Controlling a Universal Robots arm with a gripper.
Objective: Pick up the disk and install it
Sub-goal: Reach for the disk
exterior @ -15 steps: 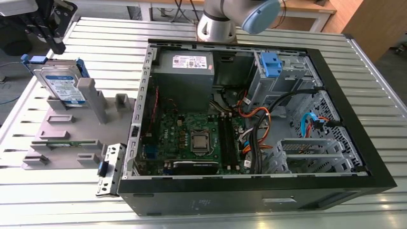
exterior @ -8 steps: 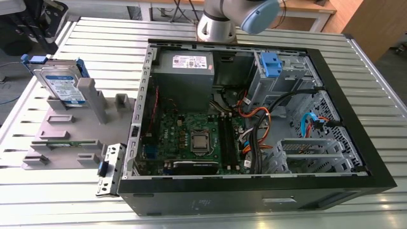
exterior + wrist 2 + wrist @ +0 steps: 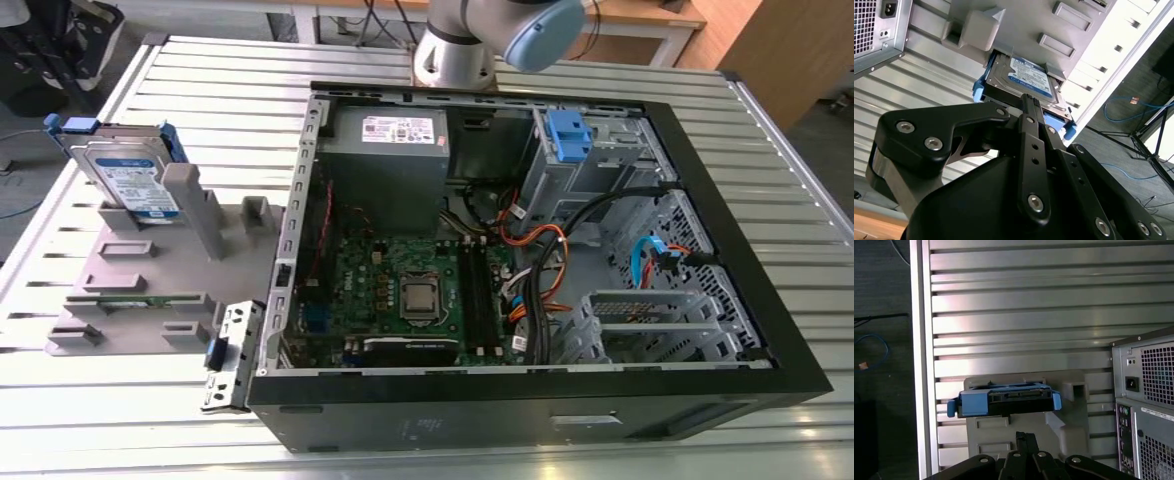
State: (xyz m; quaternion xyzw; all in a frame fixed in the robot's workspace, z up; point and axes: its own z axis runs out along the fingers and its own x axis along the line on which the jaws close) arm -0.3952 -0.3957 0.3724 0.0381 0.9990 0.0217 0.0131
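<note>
gripper (image 3: 1026,97): the jaws appear pressed together with nothing between them. the tips are lined up toward the disk (image 3: 1026,79) but are well apart from it, so the approach has not yet reached a grasp.

in the second wrist view the disk shows its white-and-blue label face. in the first wrist view it is seen edge-on, with its blue side rails (image 3: 970,402) sticking out at both ends. it stands on edge in a slot of the grey fixture (image 3: 147,270), probably so that the upper edge and both broad faces stay free for a pinch from above.

the fixture rests on the slatted metal table (image 3: 134,420), on the exterior view's left of the open computer case (image 3: 747,250). the case lies on its side with the panel off, which exposes the motherboard (image 3: 400,290), the power supply (image 3: 387,150) and the drive cage (image 3: 587,160). a bare blue clip (image 3: 567,135) sits in the cage. this open layout likely gives the arm (image 3: 481,40) straight access to the bay. the disk is not yet picked up or installed.
</note>
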